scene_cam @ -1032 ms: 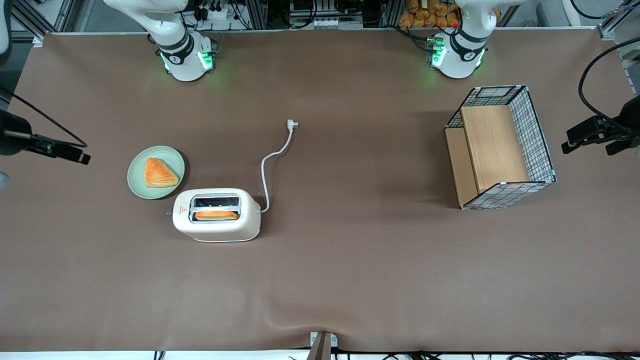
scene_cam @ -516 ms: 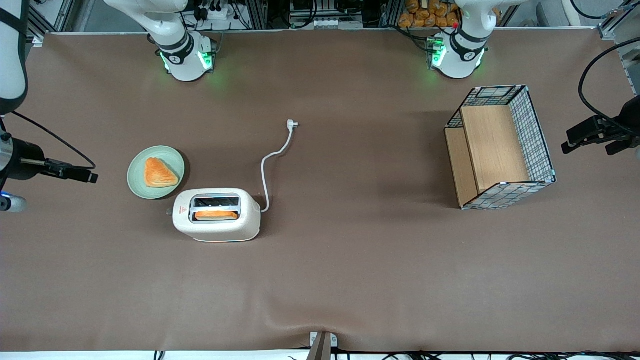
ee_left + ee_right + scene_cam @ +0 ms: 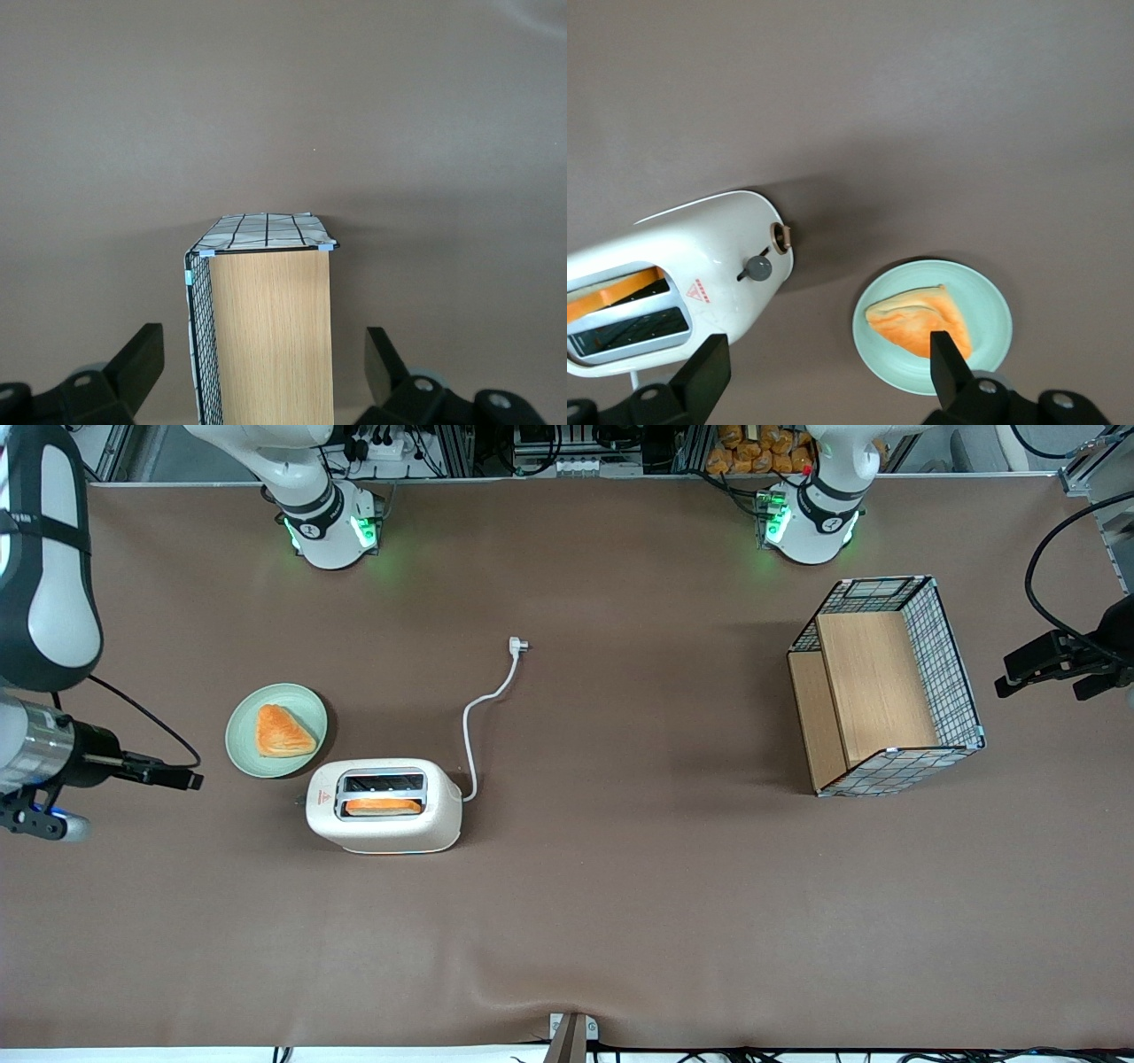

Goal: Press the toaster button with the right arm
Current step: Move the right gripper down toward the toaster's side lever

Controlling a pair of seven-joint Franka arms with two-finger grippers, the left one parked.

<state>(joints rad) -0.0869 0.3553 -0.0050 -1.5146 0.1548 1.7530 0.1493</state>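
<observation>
Hovering at the working arm's end of the table, the gripper [image 3: 182,780] sits well apart from the toaster [image 3: 384,806], level with its narrow end. Fingers [image 3: 709,372] are spread wide, holding nothing.

Toaster: cream-white, rounded corners, lying flat on the brown table [image 3: 620,921], red triangle mark on top. Two slots; the one nearer the front camera holds one orange slice [image 3: 383,807].

Button [image 3: 757,268]: small grey round knob on the narrow end that faces the gripper, untouched. A second, ringed dial [image 3: 781,236] sits beside it.

One green plate [image 3: 244,748] with one pastry [image 3: 282,732], just beside the toaster. One white cord [image 3: 483,708]. One wire basket [image 3: 952,673] toward the parked arm's end.
</observation>
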